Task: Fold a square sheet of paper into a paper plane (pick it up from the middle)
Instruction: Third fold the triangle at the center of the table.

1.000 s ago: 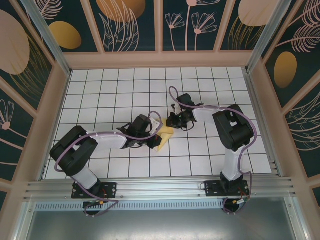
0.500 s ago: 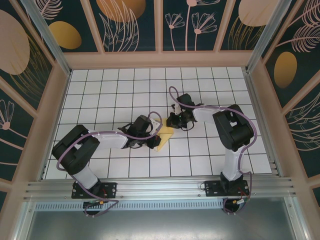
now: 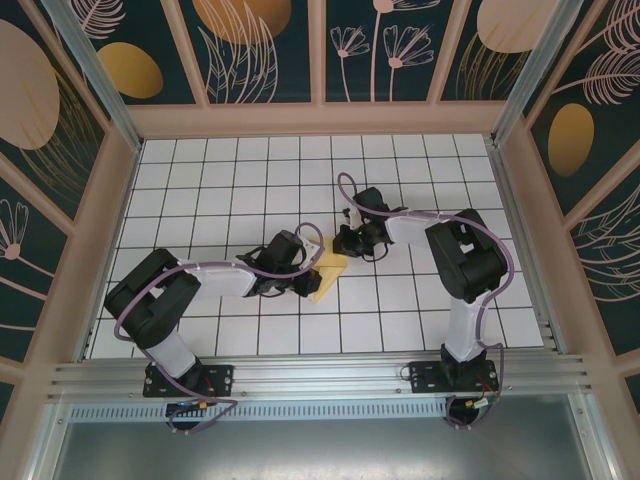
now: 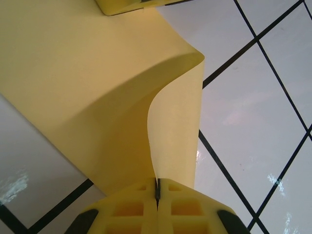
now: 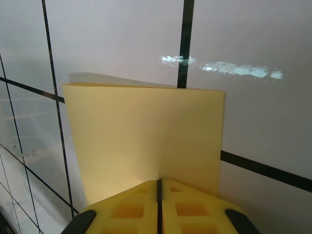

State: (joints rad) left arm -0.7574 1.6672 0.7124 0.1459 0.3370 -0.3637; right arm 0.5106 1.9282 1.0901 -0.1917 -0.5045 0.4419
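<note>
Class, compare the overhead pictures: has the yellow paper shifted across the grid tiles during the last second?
No, not noticeably: the square sheet of paper covers the same tiles of the table grid.

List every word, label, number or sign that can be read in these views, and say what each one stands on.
None can be read.
The paper is plain yellow, with no print.
The table bears only a black grid.
The wall panels carry leaf and flower drawings, no lettering.
The arms show no marking large enough to read from above.
</note>
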